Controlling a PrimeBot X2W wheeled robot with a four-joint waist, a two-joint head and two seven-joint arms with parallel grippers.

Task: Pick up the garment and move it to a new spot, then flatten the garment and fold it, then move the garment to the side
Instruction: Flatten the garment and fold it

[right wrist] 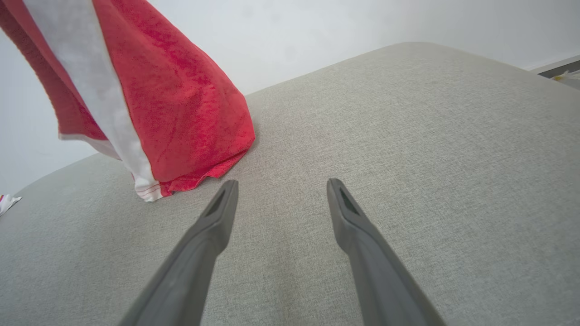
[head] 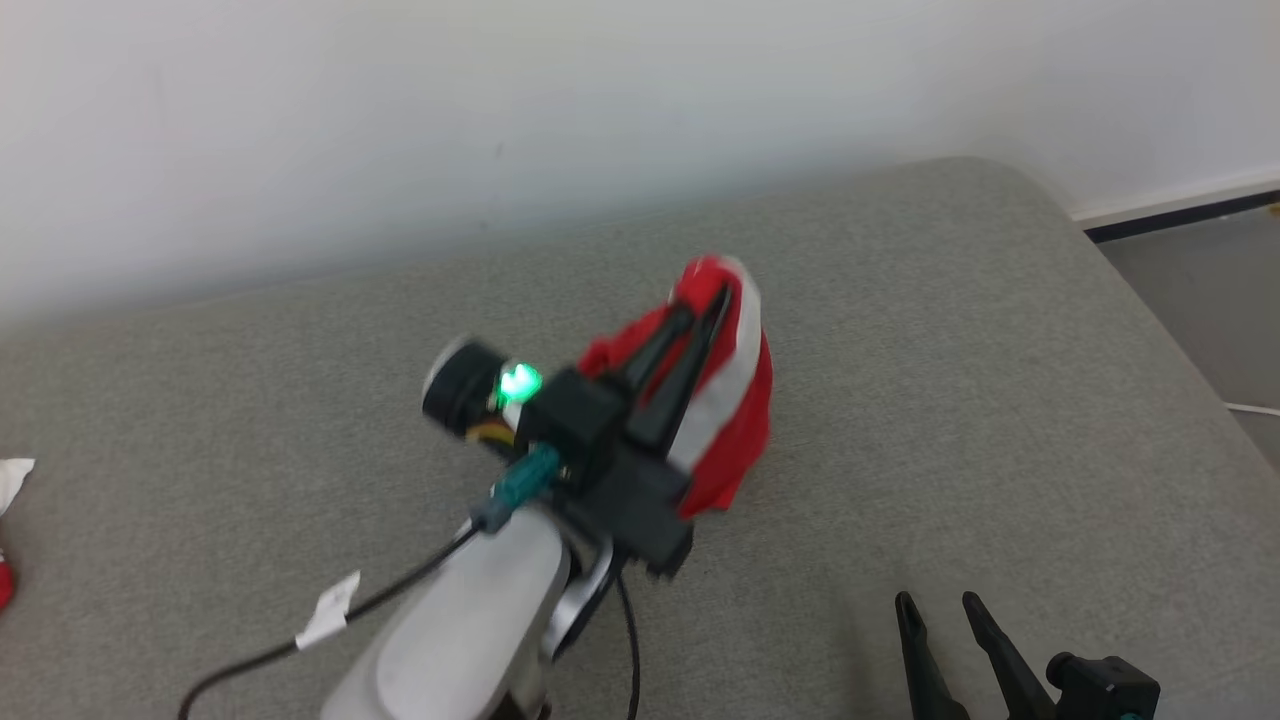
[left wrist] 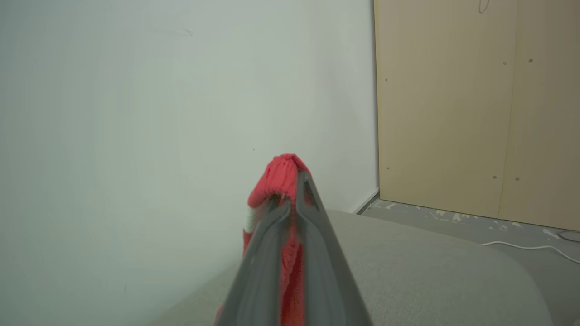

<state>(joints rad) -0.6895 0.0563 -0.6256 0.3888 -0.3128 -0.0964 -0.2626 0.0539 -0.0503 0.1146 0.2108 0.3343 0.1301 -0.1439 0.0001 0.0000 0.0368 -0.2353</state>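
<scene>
The garment [head: 730,400] is red cloth with a white stripe, hanging in a bunch from my left gripper [head: 712,300], which is shut on its top fold. In the left wrist view the red fabric [left wrist: 283,174] bulges between the closed fingers [left wrist: 312,226]. The right wrist view has the garment [right wrist: 172,99] draped down at upper left, its lower hem resting on the grey cushion [right wrist: 408,136]. My right gripper [right wrist: 281,185] is open, low over the cushion to the garment's right, nothing between its fingers; its dark fingers [head: 940,640] stand at the head view's lower right.
The grey padded surface [head: 1000,400] runs to a white wall behind and drops off at the right to a grey floor [head: 1210,300]. Another red and white cloth [head: 8,490] lies at the left edge. A wooden panel [left wrist: 476,104] stands beyond the cushion's corner.
</scene>
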